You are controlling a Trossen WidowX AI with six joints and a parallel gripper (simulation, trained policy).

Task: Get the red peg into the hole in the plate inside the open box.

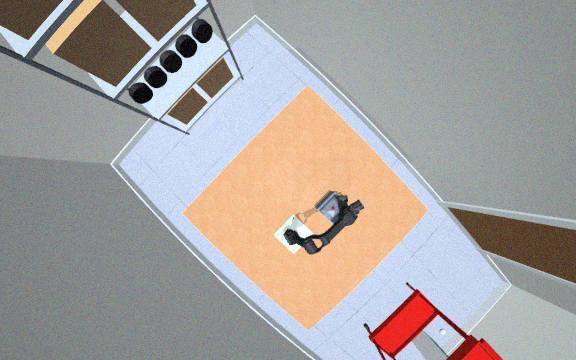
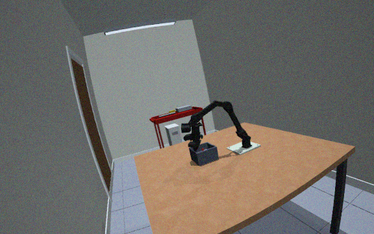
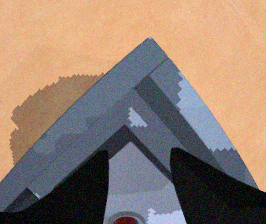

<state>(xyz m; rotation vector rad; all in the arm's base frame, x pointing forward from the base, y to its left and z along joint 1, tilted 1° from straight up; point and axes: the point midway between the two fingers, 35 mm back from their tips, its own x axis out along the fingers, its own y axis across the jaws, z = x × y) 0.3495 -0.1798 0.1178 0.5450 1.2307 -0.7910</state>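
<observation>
Gripper (image 1: 340,199) (image 2: 194,147) (image 3: 139,157) is hovering at the far rim of the box (image 1: 322,201) (image 2: 208,158) (image 3: 79,117) from the arm's base, fingers parted, grasping nothing. Inside the box, the red peg (image 1: 333,208) (image 2: 202,149) (image 3: 126,220) is occupying the plate's hole, toward the box's middle; seating depth and long axis are remaining unclear. Box walls are limiting sideways travel.

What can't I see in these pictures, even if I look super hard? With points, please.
- How deep the red peg (image 1: 333,208) (image 2: 202,149) (image 3: 126,220) sits: the wrist view's bottom edge cuts it off.
- The box's (image 1: 323,202) (image 2: 208,157) (image 3: 76,117) bottom, outside view: its walls hide it.
- The hand's (image 2: 195,147) (image 3: 140,152) fingertips, outside view: too small and dark.
</observation>
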